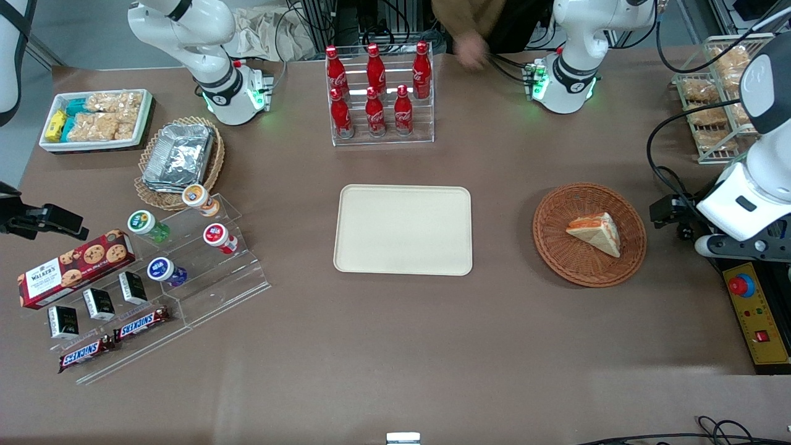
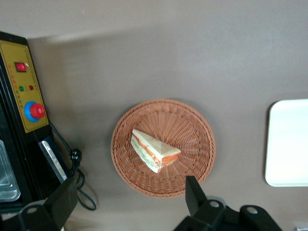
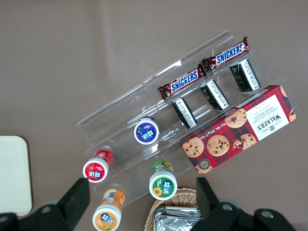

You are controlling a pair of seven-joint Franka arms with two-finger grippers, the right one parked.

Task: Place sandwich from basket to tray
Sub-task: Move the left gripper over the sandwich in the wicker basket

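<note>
The sandwich (image 1: 594, 232) is a white bread wedge with orange-red filling, lying flat in the round reddish-brown basket (image 1: 556, 247). The cream tray (image 1: 403, 230) sits bare at the table's middle, a short gap from the basket toward the parked arm's end. My gripper (image 1: 670, 216) hangs above the table just outside the basket's rim, toward the working arm's end. In the left wrist view the sandwich (image 2: 154, 150) lies in the basket (image 2: 192, 130), an edge of the tray (image 2: 288, 144) shows, and my gripper (image 2: 129, 195) is open wide with nothing between its fingers (image 2: 192, 191).
A yellow control box with a red stop button (image 1: 757, 315) and a black cable (image 2: 77, 183) lie at the working arm's end. A clear rack of red cola bottles (image 1: 378, 93) stands farther from the front camera than the tray. A wire rack of snack bags (image 1: 717, 93) stands by the table corner.
</note>
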